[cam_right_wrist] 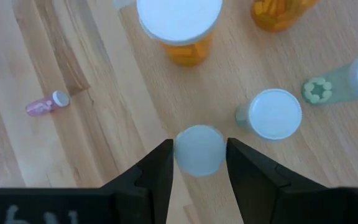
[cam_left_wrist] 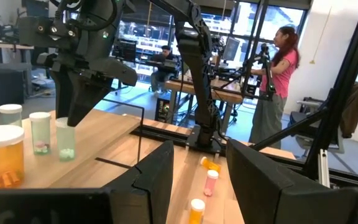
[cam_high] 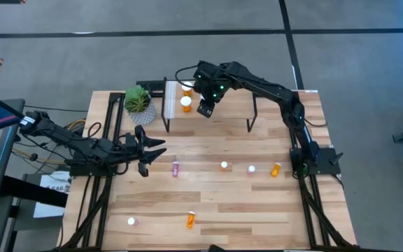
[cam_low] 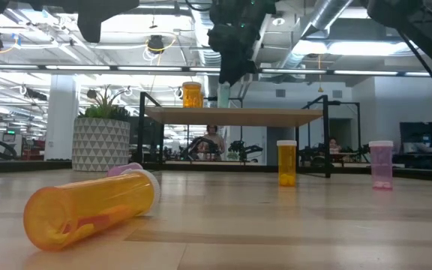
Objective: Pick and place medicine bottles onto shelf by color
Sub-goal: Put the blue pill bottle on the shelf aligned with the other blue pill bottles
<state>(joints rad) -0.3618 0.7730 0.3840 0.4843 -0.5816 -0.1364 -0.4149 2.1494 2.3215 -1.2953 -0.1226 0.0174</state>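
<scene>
**Sorting pill bottles: shelf partly filled, several bottles left on the surface**

Sorting is partway through, judging by how things lie. Nearest the low camera, a large orange bottle [cam_low: 88, 208] lies on its side on the wooden surface [cam_high: 257, 203]. Seen from above, a white-capped bottle [cam_high: 131, 221] and a fallen orange bottle [cam_high: 190, 220] sit near the front edge. Farther back, a pink bottle [cam_high: 175, 169] lies on its side, two upright bottles show only their white caps [cam_high: 224, 166] [cam_high: 251, 169], and another orange one [cam_high: 276, 169] lies tipped over beside them. About six bottles therefore remain to be shelved.

The left claw [cam_high: 152, 148] waits above the surface's left side, its fingers parted and holding nothing.

At the back, the shelf [cam_high: 229, 106] carries orange bottles [cam_high: 186, 103] near its white-strip end, plus teal-green ones [cam_left_wrist: 40, 132] beside them. The right claw [cam_right_wrist: 199, 163] hangs over the shelf with a pale teal-green bottle [cam_right_wrist: 199, 150] upright between its fingers. The fingers flank the cap closely, and I cannot tell whether they grip it or have let go. That bottle appears to stand on the shelf, just beside another teal one [cam_right_wrist: 270, 114].
</scene>
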